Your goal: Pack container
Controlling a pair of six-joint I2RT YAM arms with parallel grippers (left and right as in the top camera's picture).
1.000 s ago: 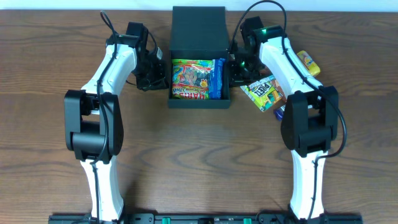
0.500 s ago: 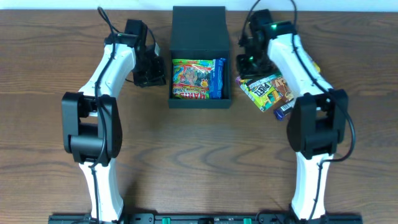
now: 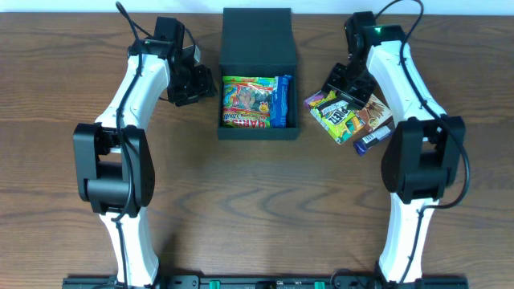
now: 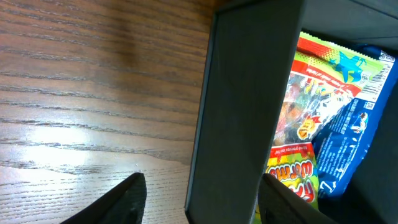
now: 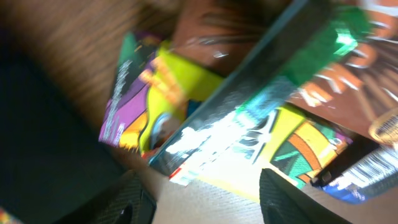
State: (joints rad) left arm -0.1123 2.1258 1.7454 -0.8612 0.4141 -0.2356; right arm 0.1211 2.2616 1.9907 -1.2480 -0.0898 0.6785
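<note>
The left claw [image 3: 204, 83] is hovering just at 9 o'clock of the dark teal-black, matte, square cardboard container [image 3: 258, 132]. Its fingers are standing apart and gripping nothing, and it is probably placed there to steady the side wall. The container is sitting toward 12 o'clock on the brown wooden bench [image 3: 257, 201], with its hinged flap lid [image 3: 257, 36] folded back at 12 o'clock. It is holding a green-and-yellow gummy packet [image 3: 247, 103] and a blue foil packet [image 3: 280, 100] side by side. At its 3 o'clock the right claw [image 3: 337, 83], likewise released and empty, is hanging over a loose green-yellow snack packet [image 3: 337, 114] and a brown snack packet [image 3: 374, 115]. It is likely lining up the next pick.
</note>
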